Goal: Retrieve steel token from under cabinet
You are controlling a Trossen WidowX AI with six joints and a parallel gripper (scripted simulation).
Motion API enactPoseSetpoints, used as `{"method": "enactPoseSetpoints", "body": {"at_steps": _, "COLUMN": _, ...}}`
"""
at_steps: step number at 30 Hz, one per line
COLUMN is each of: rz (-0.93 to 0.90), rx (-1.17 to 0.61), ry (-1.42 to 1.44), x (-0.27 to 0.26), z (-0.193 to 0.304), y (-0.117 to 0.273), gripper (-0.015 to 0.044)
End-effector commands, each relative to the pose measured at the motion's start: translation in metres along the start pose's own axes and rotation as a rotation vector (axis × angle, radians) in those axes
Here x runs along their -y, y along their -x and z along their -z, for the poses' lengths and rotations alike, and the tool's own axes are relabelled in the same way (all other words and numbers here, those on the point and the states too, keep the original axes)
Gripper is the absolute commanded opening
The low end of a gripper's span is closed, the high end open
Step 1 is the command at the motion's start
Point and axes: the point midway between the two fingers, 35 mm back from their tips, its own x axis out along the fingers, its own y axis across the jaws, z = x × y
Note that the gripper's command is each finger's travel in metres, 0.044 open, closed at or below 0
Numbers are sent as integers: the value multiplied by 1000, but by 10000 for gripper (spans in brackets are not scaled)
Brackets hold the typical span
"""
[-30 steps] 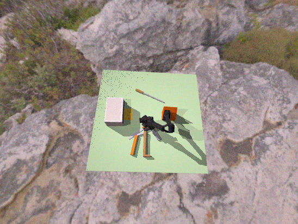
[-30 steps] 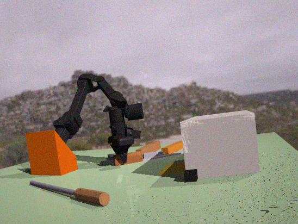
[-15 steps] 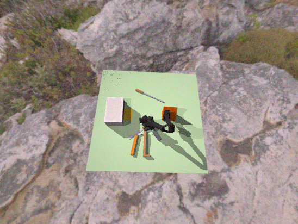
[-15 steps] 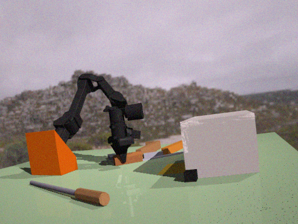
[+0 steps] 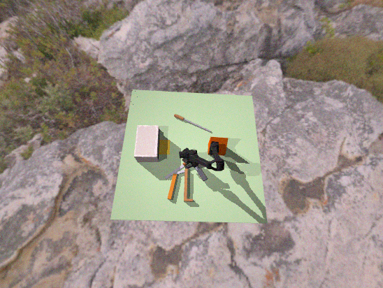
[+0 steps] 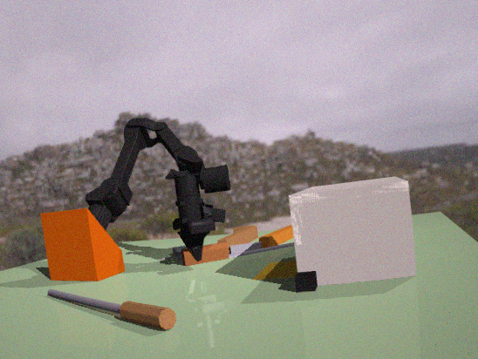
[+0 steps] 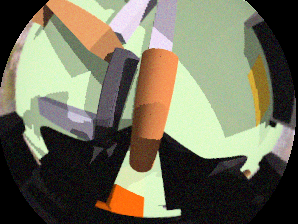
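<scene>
The pale cabinet [image 5: 147, 140] [image 6: 353, 235] stands on the green table. The yellow marked area [image 5: 164, 147] [image 6: 279, 269] [image 7: 259, 90] lies in front of it, partly shaded. The steel token is not visible in any view. My gripper [image 6: 198, 258] [image 7: 147, 131] points down at table level, short of the marked area. It is shut on the orange-brown handle [image 6: 215, 253] [image 7: 157, 82] of a tool with a thin grey blade [image 6: 271, 249] [image 7: 162, 25]. The tool lies low along the table, its blade leading away from the fingers. The end of the handle shows between the fingers.
An orange wedge block [image 5: 219, 145] [image 6: 71, 248] stands near the arm's base. A rod with a brown handle [image 5: 192, 122] [image 6: 146, 314] lies apart. An orange bar [image 5: 172, 186], a brown bar [image 5: 186, 185] and grey pieces [image 5: 200, 173] [image 7: 65, 117] lie close beside the held tool.
</scene>
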Motion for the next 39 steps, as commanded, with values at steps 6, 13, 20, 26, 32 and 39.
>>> {"method": "enactPoseSetpoints", "body": {"at_steps": 6, "rz": 1, "rx": -1, "ry": -37, "x": -1, "z": 0, "y": 1, "gripper": 0}}
{"method": "enactPoseSetpoints", "body": {"at_steps": 13, "rz": 0, "rx": -2, "ry": -93, "x": -1, "z": 0, "y": 1, "gripper": 0}}
{"method": "enactPoseSetpoints", "body": {"at_steps": 20, "rz": 0, "rx": -3, "ry": -148, "x": -2, "z": 1, "y": 2, "gripper": 0}}
{"method": "enactPoseSetpoints", "body": {"at_steps": 26, "rz": 0, "rx": -3, "ry": -196, "x": -2, "z": 1, "y": 2, "gripper": 0}}
{"method": "enactPoseSetpoints", "body": {"at_steps": 32, "rz": 0, "rx": -4, "ry": -244, "x": -2, "z": 1, "y": 2, "gripper": 0}}
{"method": "enactPoseSetpoints", "body": {"at_steps": 39, "rz": 0, "rx": -4, "ry": -299, "x": -3, "z": 1, "y": 2, "gripper": 0}}
